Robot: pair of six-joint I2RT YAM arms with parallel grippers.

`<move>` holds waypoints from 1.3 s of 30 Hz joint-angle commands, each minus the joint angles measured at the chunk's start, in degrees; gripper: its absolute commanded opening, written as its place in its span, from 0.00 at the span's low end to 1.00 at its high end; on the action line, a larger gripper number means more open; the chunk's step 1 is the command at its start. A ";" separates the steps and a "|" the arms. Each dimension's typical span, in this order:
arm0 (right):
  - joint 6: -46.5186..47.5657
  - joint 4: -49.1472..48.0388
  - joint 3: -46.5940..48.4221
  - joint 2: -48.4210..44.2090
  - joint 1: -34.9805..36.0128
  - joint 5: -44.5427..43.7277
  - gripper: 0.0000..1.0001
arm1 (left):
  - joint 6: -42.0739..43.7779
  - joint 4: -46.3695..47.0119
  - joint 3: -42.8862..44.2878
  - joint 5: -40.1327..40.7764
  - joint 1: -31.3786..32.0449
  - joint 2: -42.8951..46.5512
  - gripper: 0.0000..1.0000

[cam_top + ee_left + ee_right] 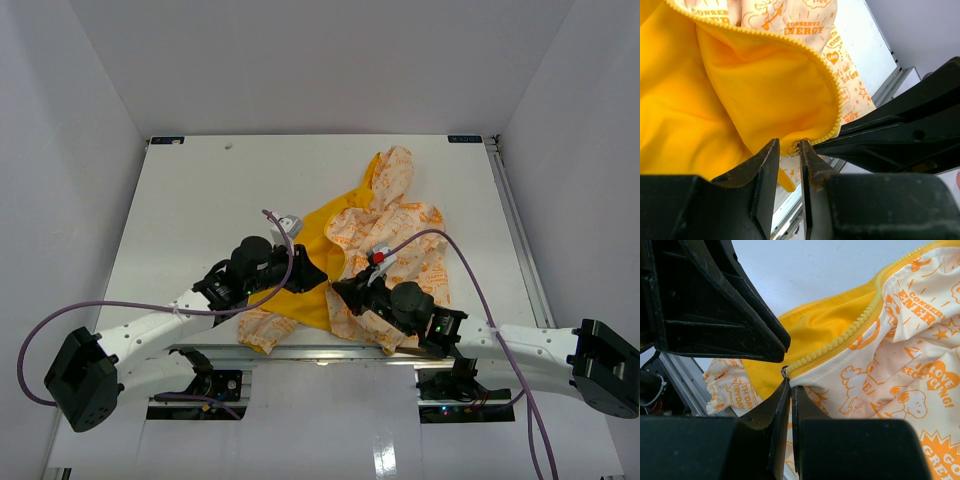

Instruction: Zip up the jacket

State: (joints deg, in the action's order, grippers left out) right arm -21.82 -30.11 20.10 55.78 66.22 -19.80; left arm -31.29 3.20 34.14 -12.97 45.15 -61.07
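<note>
Cream-white cloth with orange print: the jacket (385, 225) lies crumpled and unzipped near the front edge of the white table (200, 190), its yellow lining (715, 100) showing. Its lettering (802, 27) reads "CONSERVE ENERGY". The 2 arms meet at the lower hem. There the left gripper (788, 145) stands narrowly parted with the zipper edge (832, 90) at its tips, seemingly unpinched, and the right gripper (790, 384) is clamped on the jacket's corner beside the zipper teeth.

Orange print on jacket (755, 85): "CONSERVE ENERGY", repeated. Heart motif: "I LOVE RECYCLING!". Other wording unreadable.
</note>
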 commanded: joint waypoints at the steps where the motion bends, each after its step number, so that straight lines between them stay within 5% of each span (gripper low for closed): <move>1: 0.95 -2.40 2.66 0.16 -0.12 -1.43 0.08 | -0.57 -0.26 3.25 -1.43 0.29 -0.63 0.34; 24: 1.57 -2.29 2.12 -1.48 -0.14 -3.40 0.08 | 2.39 2.22 -4.17 -3.64 1.88 -2.52 0.27; 30: 3.56 -1.24 0.97 -4.48 -0.21 -1.83 0.08 | 2.32 2.16 -5.37 -2.74 1.96 1.18 0.36; 39: 10.33 6.23 -0.63 -20.40 -4.55 25.54 0.08 | 2.02 1.45 -8.54 8.92 1.84 7.40 0.49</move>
State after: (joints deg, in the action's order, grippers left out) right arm -15.55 -25.32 19.59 41.15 63.05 -9.69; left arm -29.49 3.89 27.80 -10.26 46.89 -56.31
